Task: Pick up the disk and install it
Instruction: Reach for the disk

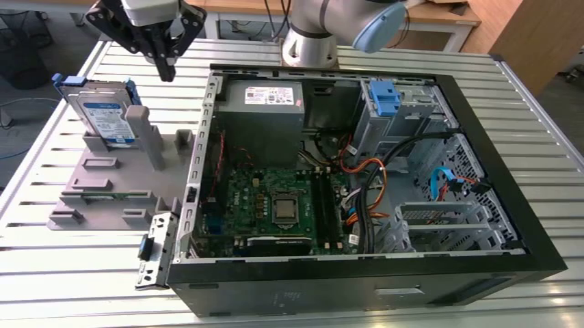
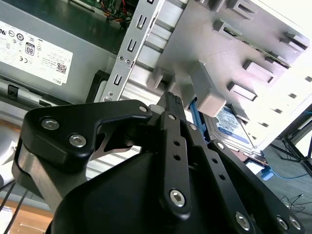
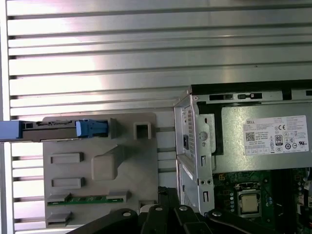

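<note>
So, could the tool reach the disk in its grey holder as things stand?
Probably yes: the tool hangs in open air near the upright disk, whose top stands clear of the grey holder.

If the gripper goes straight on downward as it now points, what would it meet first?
The gripper likely meets the edge of the grey fixture nearest the computer case, or the table strip between them; depth is unclear. The disk stands aside, towards the exterior view's left.

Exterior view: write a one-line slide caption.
Gripper hovers near the disk, upright in a grey rack beside the computer case.
</note>
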Robot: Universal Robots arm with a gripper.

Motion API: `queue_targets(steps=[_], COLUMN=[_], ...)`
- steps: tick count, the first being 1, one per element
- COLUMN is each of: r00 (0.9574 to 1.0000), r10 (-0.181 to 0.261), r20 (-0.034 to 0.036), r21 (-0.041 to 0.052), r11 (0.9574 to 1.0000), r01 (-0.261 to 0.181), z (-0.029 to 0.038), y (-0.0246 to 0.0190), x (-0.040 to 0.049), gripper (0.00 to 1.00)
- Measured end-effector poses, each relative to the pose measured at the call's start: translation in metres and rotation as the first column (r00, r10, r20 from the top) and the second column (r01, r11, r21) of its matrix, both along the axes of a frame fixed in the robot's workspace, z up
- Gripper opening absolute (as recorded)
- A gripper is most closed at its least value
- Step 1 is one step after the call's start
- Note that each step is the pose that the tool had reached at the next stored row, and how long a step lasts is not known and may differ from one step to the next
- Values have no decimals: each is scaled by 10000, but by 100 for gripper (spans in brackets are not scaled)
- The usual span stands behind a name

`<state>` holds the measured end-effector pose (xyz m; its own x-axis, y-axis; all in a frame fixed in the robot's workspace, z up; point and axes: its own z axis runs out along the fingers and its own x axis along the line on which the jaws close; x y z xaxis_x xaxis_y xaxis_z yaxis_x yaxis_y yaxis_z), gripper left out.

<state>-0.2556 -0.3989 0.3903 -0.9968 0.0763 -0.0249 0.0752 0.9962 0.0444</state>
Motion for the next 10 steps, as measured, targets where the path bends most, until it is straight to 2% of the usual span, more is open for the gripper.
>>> queue_targets(steps=[10], r00=[10000], r10=[1], r20=[1], r21=[0], r11=[10000], r01=[-1], z=[0], y=[0], x=[-85], gripper=[11])
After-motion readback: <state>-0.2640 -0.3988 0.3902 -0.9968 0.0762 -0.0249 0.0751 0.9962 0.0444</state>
